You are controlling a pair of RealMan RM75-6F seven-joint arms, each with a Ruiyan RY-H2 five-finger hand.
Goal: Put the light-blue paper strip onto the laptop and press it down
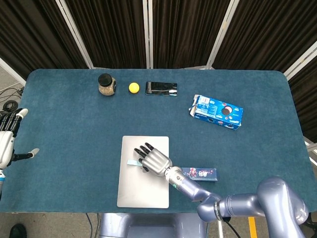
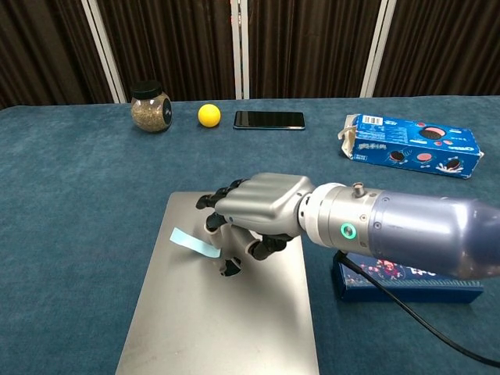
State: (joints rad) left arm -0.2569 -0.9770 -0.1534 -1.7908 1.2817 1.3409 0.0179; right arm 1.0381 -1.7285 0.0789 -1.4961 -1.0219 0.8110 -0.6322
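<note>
Two hands in view, only one at work. Right hand (image 2: 262,211) low over the laptop (image 2: 195,328), knuckles up, fingers curled down; fingertips (image 2: 230,268) touching the lid just beside the strip (image 2: 194,243). Cannot tell whether the near end of the strip is pinched or merely pinned under the fingers; far end lying free on the lid, pointing toward the laptop's left edge, slightly lifted by the look of the chest view. Left hand (image 1: 7,139) well apart at the table's left edge, fingers spread, holding nothing.

Placing step judged done, strip already on the laptop; pressing step in hand. Next move likely calls for flattening the fingers and bearing down along the strip, from the held end outward, so the raised end settles. Care needed not to drag the paper sideways or crease it.

Elsewhere on the table (image 1: 59,119): jar (image 1: 106,84), yellow ball (image 1: 133,88), phone (image 1: 161,88), cookie box (image 1: 216,112), small dark box (image 1: 200,174) beside the right forearm.
</note>
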